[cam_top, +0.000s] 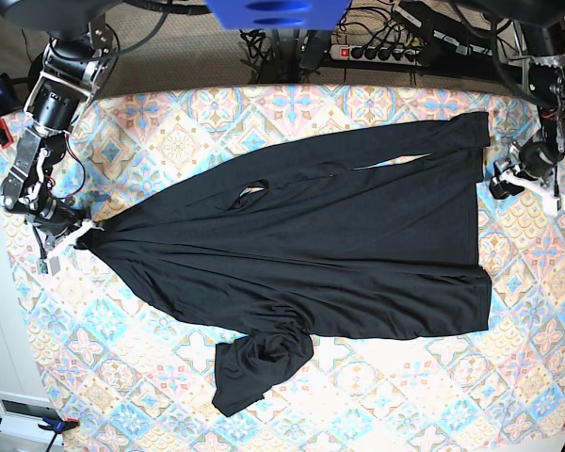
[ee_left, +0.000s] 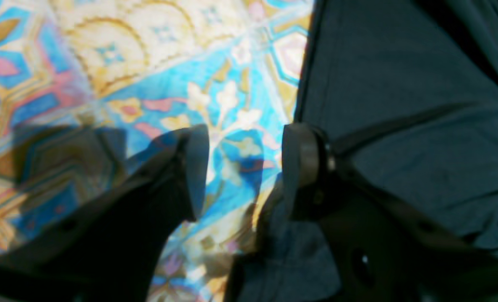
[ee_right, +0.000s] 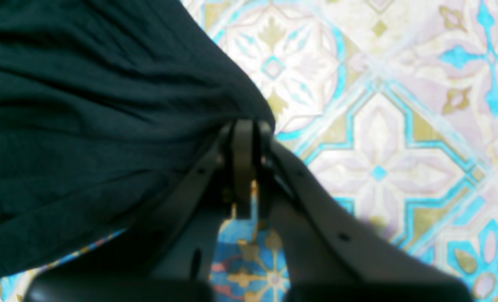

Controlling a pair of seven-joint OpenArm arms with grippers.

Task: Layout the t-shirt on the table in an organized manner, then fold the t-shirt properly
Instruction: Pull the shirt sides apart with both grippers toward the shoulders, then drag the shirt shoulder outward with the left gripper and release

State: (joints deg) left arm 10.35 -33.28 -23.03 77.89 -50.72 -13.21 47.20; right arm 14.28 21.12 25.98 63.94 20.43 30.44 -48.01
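Observation:
The black t-shirt (cam_top: pixel 339 245) lies spread across the patterned table (cam_top: pixel 405 395). One long sleeve is bunched near the front (cam_top: pixel 259 367); the other runs along the back toward the right. My right gripper (cam_top: pixel 75 235) is at the garment's left tip. In the right wrist view it (ee_right: pixel 244 130) is shut on the edge of the t-shirt (ee_right: pixel 85 105), above the table (ee_right: pixel 379 126). My left gripper (cam_top: pixel 508 174) is at the shirt's right edge. In the left wrist view it (ee_left: pixel 246 167) is open over the table (ee_left: pixel 148 63), beside the t-shirt (ee_left: pixel 400 84), with nothing between its fingers.
A power strip (cam_top: pixel 386 47) with cables lies behind the table's back edge. A clamp (cam_top: pixel 52 426) grips the front left corner, beside a white box (cam_top: pixel 19 407). Bare cloth shows along the front and at the back left.

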